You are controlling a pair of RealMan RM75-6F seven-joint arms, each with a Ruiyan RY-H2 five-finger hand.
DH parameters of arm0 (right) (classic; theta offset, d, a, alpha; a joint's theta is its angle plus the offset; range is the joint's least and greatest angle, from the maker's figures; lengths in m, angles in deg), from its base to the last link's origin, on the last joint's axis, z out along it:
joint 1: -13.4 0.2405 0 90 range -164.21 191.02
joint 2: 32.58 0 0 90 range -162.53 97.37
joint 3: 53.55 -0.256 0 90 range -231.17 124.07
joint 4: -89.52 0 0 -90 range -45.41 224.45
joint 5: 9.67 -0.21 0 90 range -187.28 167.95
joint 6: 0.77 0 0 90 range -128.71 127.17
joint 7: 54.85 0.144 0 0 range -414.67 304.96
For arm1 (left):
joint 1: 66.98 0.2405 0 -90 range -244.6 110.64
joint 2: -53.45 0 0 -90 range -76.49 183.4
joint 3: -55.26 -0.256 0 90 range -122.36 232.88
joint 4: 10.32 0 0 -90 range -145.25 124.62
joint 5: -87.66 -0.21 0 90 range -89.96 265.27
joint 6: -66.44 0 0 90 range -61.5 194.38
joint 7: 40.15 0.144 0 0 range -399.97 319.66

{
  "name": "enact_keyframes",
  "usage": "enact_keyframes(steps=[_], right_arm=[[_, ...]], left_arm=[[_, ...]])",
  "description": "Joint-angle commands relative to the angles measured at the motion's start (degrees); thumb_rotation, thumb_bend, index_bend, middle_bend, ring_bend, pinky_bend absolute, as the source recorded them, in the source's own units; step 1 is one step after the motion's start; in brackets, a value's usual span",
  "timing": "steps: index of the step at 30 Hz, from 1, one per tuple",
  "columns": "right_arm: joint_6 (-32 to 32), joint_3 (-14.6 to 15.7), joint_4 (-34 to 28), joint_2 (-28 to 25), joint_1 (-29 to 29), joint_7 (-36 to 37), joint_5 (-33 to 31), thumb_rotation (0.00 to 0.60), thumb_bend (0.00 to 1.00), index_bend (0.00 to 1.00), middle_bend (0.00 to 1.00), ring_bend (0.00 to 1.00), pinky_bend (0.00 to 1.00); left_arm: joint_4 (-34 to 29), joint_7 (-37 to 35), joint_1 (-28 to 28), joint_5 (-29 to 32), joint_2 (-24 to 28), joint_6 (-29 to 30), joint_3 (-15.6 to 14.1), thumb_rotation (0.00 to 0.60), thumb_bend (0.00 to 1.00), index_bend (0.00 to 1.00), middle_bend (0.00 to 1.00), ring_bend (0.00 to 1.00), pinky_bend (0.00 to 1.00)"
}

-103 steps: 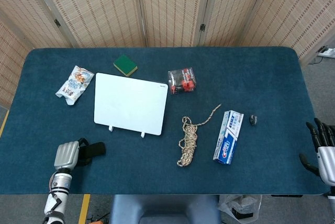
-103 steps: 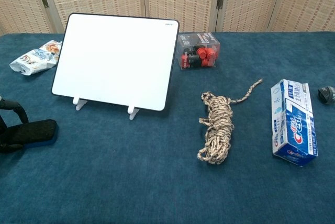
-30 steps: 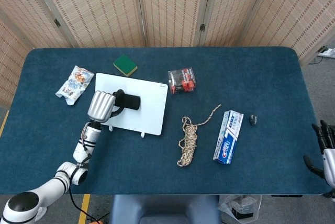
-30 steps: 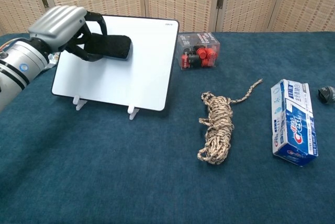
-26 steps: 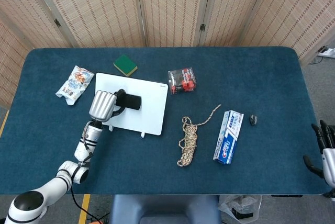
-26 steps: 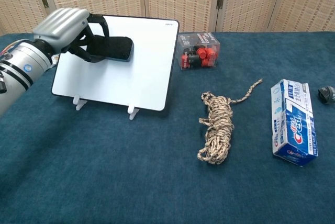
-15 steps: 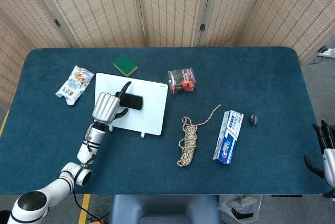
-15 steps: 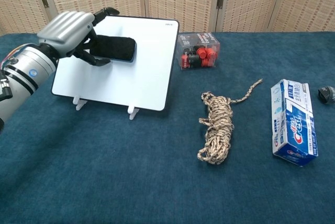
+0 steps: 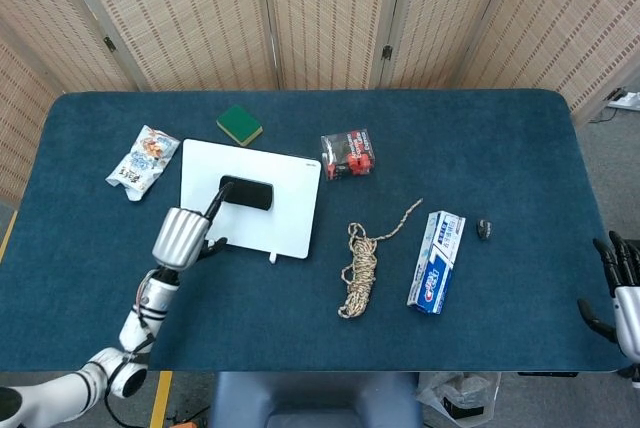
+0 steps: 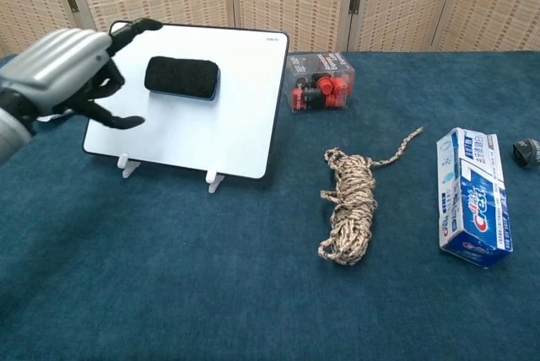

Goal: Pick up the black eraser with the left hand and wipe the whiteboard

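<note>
The black eraser (image 9: 247, 193) (image 10: 182, 78) stays on the face of the white whiteboard (image 9: 290, 210) (image 10: 221, 116), near its middle, with nothing holding it. My left hand (image 9: 180, 237) (image 10: 61, 72) hangs off the board's left edge, apart from the eraser, fingers spread and empty. One fingertip reaches toward the eraser's left end in the head view. My right hand (image 9: 618, 288) shows only at the right edge of the head view, off the table, fingers apart and empty.
A green sponge (image 9: 240, 124) lies behind the board and a snack packet (image 9: 143, 160) to its left. A box of red caps (image 9: 348, 154), a rope coil (image 9: 362, 268), a toothpaste box (image 9: 437, 260) and a small dark clip (image 9: 484, 229) lie to the right.
My left hand has let go of the eraser and drawn back to the left and toward the table's near side. The eraser stays stuck on the board. The right hand has not moved.
</note>
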State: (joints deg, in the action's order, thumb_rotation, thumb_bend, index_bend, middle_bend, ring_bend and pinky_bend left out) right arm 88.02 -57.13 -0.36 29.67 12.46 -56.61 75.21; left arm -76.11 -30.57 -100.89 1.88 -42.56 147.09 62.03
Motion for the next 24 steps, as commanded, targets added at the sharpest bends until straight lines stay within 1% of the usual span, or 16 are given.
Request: enact_keyframes(steps=[1,2,4,5,7,9,11,12,13,17,24], right_arm=[[0.0,0.1,-0.3,0.2,-0.1,-0.9,-0.1,0.600,0.34,0.00,0.00,0.00,0.06],[-0.1,0.1,-0.4,0.3,-0.1,-1.3,-0.3,0.600,0.34,0.00,0.00,0.00,0.06],[-0.2,0.1,-0.7,0.5,-0.1,-2.0,-0.4,0.600,0.34,0.00,0.00,0.00,0.06],[-0.4,0.1,-0.9,0.6,0.1,-2.3,-0.4,0.600,0.33,0.00,0.00,0.00,0.06],[-0.8,0.1,-1.1,0.8,0.3,-3.1,-0.4,0.600,0.33,0.00,0.00,0.00,0.06],[-1.2,0.2,-1.3,1.0,0.5,-3.8,-0.4,0.600,0.34,0.00,0.00,0.00,0.06],[-1.6,0.2,-1.3,1.1,0.7,-4.3,-0.6,0.600,0.34,0.00,0.00,0.00,0.06],[-1.7,0.2,-1.4,1.1,0.8,-4.5,-0.6,0.600,0.34,0.00,0.00,0.00,0.06],[-1.6,0.1,-1.4,1.1,0.8,-4.6,-0.5,0.600,0.34,0.00,0.00,0.00,0.06],[-1.3,0.0,-1.5,1.1,0.8,-4.4,-0.4,0.600,0.34,0.00,0.00,0.00,0.06],[-1.1,0.5,-1.5,1.1,0.8,-4.7,0.4,0.600,0.33,0.00,0.00,0.00,0.06]], left_arm=[[-20.6,7.6,15.2,-1.1,18.5,9.3,-11.7,0.600,0.20,0.05,0.88,0.62,0.71],[-22.1,7.5,17.1,-1.1,20.4,10.4,-13.1,0.600,0.20,0.06,0.79,0.53,0.63],[-24.2,7.2,20.5,-1.0,23.7,12.6,-15.5,0.600,0.20,0.06,0.56,0.32,0.43],[-24.8,7.1,22.6,-0.9,25.2,14.4,-16.5,0.600,0.20,0.06,0.50,0.26,0.37],[-24.2,6.3,26.3,-0.7,25.7,18.1,-17.0,0.600,0.20,0.05,0.34,0.14,0.24],[-22.9,5.3,29.0,0.5,25.1,19.9,-17.0,0.600,0.20,0.04,0.26,0.08,0.18],[-21.1,3.7,31.3,2.2,24.0,20.3,-16.6,0.600,0.20,0.04,0.22,0.06,0.16],[-20.5,4.6,31.7,2.7,23.8,20.1,-16.5,0.600,0.20,0.03,0.21,0.05,0.15],[-20.1,5.8,32.1,2.4,23.8,20.1,-16.5,0.600,0.20,0.02,0.19,0.05,0.15],[-19.0,7.4,33.8,-0.5,22.2,23.9,-15.0,0.600,0.20,0.00,0.17,0.04,0.14],[-18.3,7.1,34.9,-1.9,21.8,23.2,-13.7,0.600,0.20,0.00,0.16,0.04,0.14]])
